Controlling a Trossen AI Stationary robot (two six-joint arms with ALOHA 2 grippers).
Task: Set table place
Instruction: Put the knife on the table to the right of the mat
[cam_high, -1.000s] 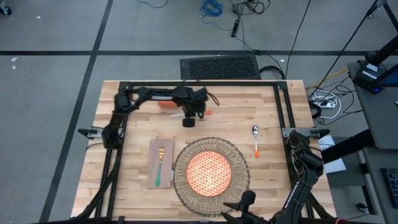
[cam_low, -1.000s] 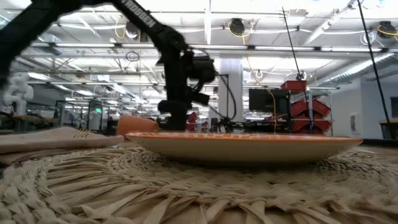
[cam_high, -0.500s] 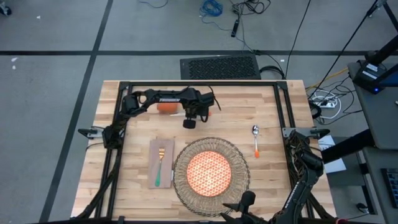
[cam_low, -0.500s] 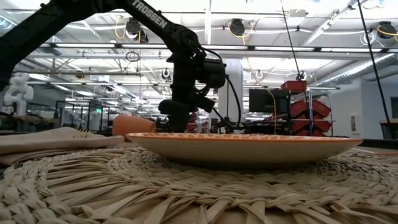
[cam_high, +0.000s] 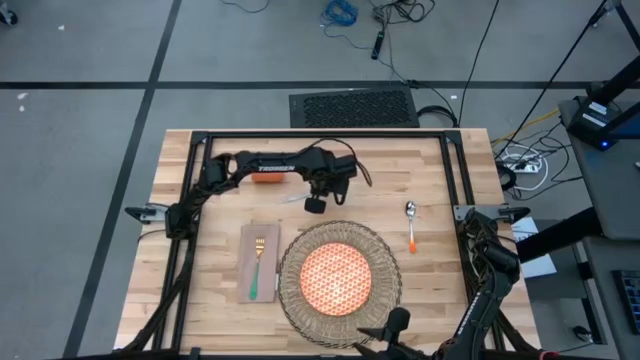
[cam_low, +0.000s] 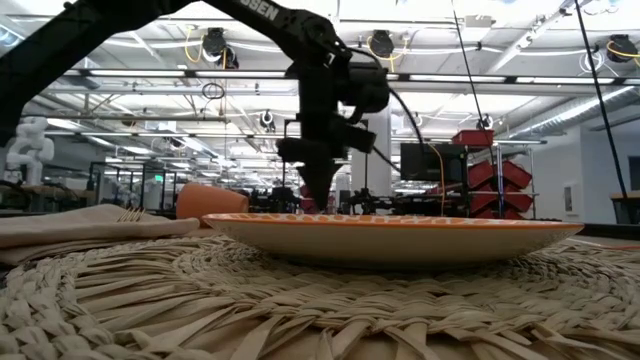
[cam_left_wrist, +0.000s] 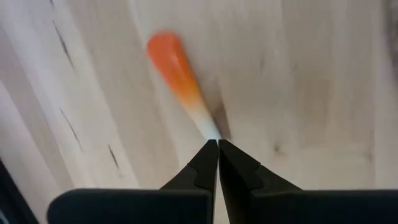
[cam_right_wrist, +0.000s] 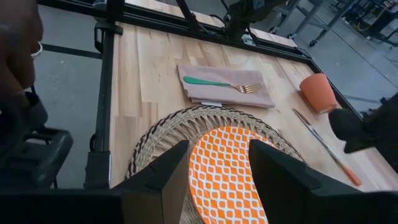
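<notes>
Orange-handled knife (cam_left_wrist: 177, 74) pinched by the left gripper (cam_high: 315, 204) and on the move toward the place setting.

Over the last second the left gripper has swung away from the orange cup (cam_high: 266, 177) at the far side of the table (cam_high: 430, 170) and now hangs just beyond the far rim of the wicker placemat (cam_high: 340, 236); its wrist view shows the fingers closed to a sliver on the knife's blade end, the handle pointing away over bare wood (whether the knife is lifted clear or dragging, I cannot tell). That suggests the knife is next to be laid. The plate (cam_high: 337, 277) sits centred on the mat, the fork (cam_high: 257, 265) lies on the napkin (cam_high: 245, 245) to its left, and the spoon (cam_high: 411, 226) lies right of the mat. The right gripper (cam_right_wrist: 217, 174) waits partly open and empty over the near edge of the mat.
</notes>
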